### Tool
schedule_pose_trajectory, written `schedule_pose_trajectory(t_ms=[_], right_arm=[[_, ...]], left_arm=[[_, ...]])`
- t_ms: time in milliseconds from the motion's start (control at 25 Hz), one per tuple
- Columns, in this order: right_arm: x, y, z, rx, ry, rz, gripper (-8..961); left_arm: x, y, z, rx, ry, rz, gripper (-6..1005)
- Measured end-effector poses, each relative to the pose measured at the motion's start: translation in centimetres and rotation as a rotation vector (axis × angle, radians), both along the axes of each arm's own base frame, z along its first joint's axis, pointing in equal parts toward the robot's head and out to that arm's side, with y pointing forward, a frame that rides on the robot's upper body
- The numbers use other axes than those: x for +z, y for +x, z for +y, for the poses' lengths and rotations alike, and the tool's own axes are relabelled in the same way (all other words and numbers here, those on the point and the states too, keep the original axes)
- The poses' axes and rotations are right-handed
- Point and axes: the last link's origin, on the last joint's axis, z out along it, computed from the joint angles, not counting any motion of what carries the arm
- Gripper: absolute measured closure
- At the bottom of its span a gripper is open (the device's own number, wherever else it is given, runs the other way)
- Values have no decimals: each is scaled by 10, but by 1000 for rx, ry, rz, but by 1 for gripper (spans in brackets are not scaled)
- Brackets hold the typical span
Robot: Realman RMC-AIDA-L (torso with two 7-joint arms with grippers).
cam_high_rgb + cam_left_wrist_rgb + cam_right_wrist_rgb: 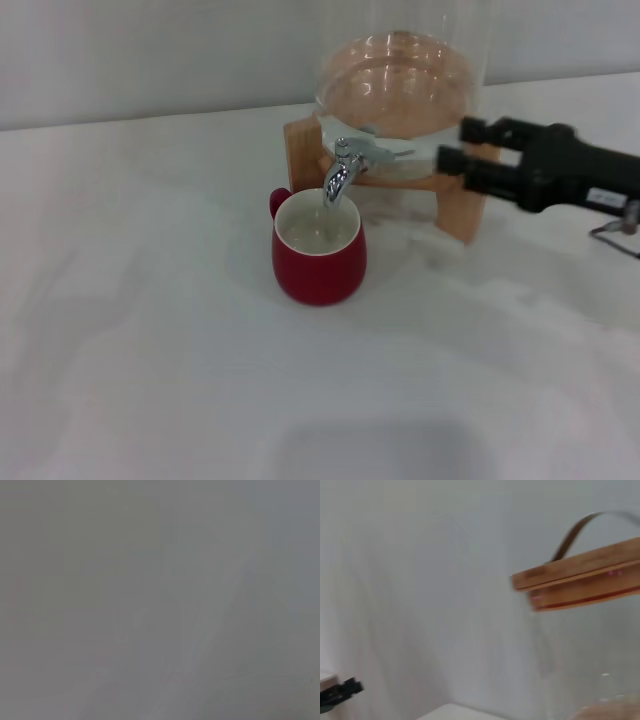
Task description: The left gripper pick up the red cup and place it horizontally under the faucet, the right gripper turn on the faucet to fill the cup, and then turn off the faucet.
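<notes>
— Where's the red cup (319, 260)?
— Upright on the white table (150, 350), right under the faucet (340, 172) spout, handle toward the wooden stand (462, 205).
— And the right gripper (462, 145)?
— Right of the glass dispenser (400, 80), fingers parted, touching nothing.

Upright red cup (319, 262), liquid inside, directly beneath chrome faucet (342, 172) spout.

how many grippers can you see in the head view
1. The right gripper reaches in from the right, beside the wooden stand, fingers apart and empty. The left gripper shows at the lower left edge of the right wrist view.
</notes>
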Motion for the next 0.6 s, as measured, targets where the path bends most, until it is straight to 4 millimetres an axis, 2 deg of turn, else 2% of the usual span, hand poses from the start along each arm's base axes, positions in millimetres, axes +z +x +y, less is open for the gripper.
schedule_pose_trajectory(t_ms=[400,600], right_arm=[[45,44,2,-149,181,-35,321],[60,65,6,-241,263,-91,321]], left_arm=[[-1,0,-1,4,-3,-2,274],[-2,-3,-5,14,-9,-4,274]])
